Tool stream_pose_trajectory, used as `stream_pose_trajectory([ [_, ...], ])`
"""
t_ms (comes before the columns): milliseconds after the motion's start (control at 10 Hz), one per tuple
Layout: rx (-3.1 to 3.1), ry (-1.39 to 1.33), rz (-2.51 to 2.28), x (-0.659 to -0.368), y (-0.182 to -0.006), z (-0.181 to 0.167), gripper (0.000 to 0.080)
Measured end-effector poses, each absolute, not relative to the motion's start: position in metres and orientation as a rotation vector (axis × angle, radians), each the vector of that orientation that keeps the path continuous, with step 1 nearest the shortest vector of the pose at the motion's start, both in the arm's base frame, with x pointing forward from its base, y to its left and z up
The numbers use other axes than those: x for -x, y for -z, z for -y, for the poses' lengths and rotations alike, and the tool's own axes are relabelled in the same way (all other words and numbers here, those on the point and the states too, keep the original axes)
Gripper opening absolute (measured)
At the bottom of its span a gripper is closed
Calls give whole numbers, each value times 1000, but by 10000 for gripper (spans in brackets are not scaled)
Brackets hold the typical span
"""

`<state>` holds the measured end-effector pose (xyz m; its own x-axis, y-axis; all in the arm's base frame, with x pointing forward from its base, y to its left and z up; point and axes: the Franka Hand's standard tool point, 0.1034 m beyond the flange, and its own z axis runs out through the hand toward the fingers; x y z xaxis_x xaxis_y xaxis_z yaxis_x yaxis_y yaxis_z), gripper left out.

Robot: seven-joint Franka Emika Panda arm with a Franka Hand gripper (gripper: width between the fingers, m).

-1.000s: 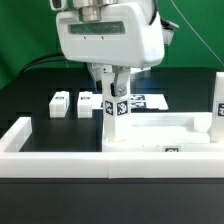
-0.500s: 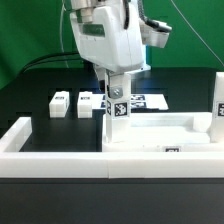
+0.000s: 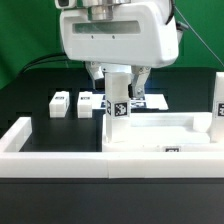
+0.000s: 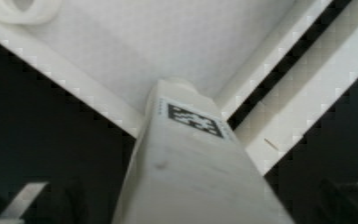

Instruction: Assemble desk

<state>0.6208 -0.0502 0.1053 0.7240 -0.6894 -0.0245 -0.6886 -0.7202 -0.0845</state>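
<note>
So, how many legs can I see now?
4. Two legs lie at the exterior view's left, one stands below the gripper, one stands at the exterior view's right edge. More may be hidden.

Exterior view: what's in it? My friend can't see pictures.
A white robot gripper hangs open around an upright white leg post at a corner of the white desk tabletop. Two more leg posts lie on the black table nearby.

A low white border wall is running along the near edge of the black desk; the marker board is lying flat farther back on it
</note>
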Motion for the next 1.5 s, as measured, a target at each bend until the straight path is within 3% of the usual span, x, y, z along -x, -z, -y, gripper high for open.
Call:
stream_pose_trajectory([
  [1200, 3086, 75, 546, -622, -103, 42, 630],
  [1300, 3088, 74, 537, -622, -103, 42, 490],
  [1400, 3088, 74, 537, -622, -103, 42, 490],
  [1500, 3088, 74, 537, -622, -103, 43, 302],
])
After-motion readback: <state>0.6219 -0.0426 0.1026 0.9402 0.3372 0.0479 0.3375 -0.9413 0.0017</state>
